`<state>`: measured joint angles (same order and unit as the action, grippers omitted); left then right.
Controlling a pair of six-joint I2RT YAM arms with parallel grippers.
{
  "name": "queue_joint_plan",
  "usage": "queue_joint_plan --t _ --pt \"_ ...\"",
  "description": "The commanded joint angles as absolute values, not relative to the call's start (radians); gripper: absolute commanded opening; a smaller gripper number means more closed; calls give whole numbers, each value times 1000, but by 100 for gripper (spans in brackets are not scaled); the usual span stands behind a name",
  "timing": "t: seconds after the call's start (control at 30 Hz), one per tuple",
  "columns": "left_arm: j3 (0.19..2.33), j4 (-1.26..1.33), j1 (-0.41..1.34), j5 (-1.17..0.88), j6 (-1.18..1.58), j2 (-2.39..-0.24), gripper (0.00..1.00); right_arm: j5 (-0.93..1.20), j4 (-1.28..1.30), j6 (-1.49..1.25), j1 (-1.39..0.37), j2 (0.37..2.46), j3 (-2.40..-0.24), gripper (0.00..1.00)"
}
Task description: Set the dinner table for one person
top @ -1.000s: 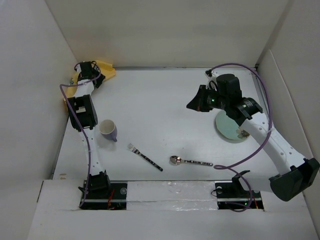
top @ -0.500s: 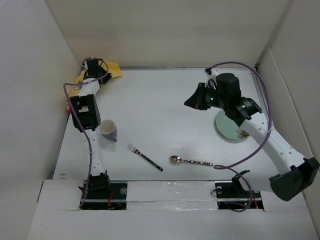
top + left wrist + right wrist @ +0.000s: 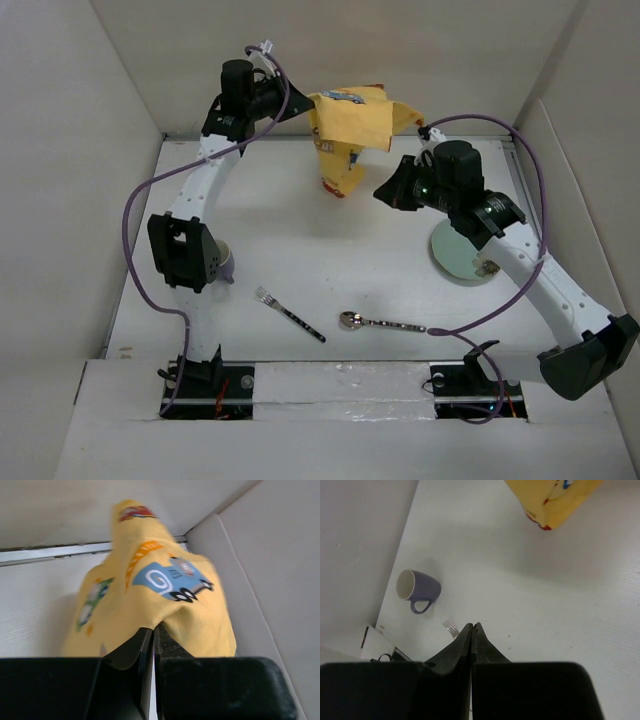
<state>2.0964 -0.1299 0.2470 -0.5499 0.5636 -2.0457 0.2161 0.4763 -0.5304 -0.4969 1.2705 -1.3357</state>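
The left gripper (image 3: 154, 627) grasps the yellow cloth (image 3: 350, 125) high over the worktop (image 3: 300, 220) at twelve o'clock; the right gripper (image 3: 471, 626) is clenched (holding nothing). Below lie the mug (image 3: 420, 587) at nine, the fork (image 3: 290, 313) and spoon (image 3: 380, 322) at six, and the plate (image 3: 450, 255) at three.

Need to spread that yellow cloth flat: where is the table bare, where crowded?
Bare: the middle of the dinner table, between the mug on the left, the plate on the right, and the fork and spoon on the near side. Crowded: that near strip, and around the plate.
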Motion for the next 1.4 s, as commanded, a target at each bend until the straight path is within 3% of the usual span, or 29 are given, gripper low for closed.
queue_joint_plan --t 0.0,0.1,0.13,0.23,0.3,0.37,0.43,0.47,0.53,0.63,0.73,0.77,0.8,0.83,0.87,0.9,0.97,1.0,1.1,1.13,1.17,1.27,1.33,1.37 --pt "2065 -144 202 -638 548 -1939 0 106 491 -520 -488 1249 -1400 4" --pt "2056 -147 213 -690 545 -1899 0 38 489 -535 -465 1224 -1381 34" --pt "2060 -178 222 -695 529 -1899 0 22 488 -544 -451 1217 -1359 52" --pt "2092 -261 233 -695 480 -1925 0 9 460 -561 -424 1200 -1304 67" --pt "2092 -294 254 -690 454 -1948 0 9 437 -572 -413 1203 -1249 71" --pt "2102 -317 276 -663 417 -1986 0 24 408 -583 -403 1210 -1191 71" --pt "2112 -350 307 -626 405 -2023 0 41 399 -594 -394 1236 -1157 54" --pt "2108 -354 307 -617 408 -2061 0 49 397 -597 -394 1244 -1143 39" --pt "2095 -357 342 -603 417 -2098 0 66 402 -595 -394 1276 -1108 0" --pt "2089 -354 376 -568 423 -2170 0 109 371 -609 -406 1298 -1066 0" --pt "2215 -423 388 -535 413 -2294 0 89 341 -633 -434 1301 -1045 0" --pt "2403 -524 388 -523 394 -2406 10 83 319 -641 -445 1308 -1043 11" --pt "2405 -525 388 -523 394 -2407 10 77 319 -641 -445 1308 -1042 11" --pt "2387 -502 388 -481 390 -2399 30 65 304 -644 -455 1331 -1040 41" --pt "2387 -502 388 -480 390 -2399 40 64 304 -646 -456 1331 -1040 42" --pt "2325 -497 388 -456 368 -2352 46 58 287 -650 -456 1345 -1040 51" --pt "2234 -457 388 -381 351 -2281 55 49 285 -649 -456 1402 -1055 63" --pt "2120 -434 388 -344 347 -2184 55 29 282 -650 -456 1425 -1066 63" --pt "1816 -284 388 -220 374 -1949 52 6 262 -679 -440 1531 -1121 61" --pt "1728 -235 388 -201 403 -1890 49 9 255 -690 -431 1560 -1152 51" --pt "1651 -145 388 -196 414 -1840 27 12 250 -709 -422 1616 -1170 26" --pt "1453 -98 388 -215 448 -1735 5 20 229 -730 -399 1727 -1247 0" --pt "1362 -75 388 -283 472 -1743 5 14 218 -739 -399 1772 -1285 3" --pt "1345 -57 388 -304 491 -1758 12 8 221 -756 -390 1791 -1316 19"
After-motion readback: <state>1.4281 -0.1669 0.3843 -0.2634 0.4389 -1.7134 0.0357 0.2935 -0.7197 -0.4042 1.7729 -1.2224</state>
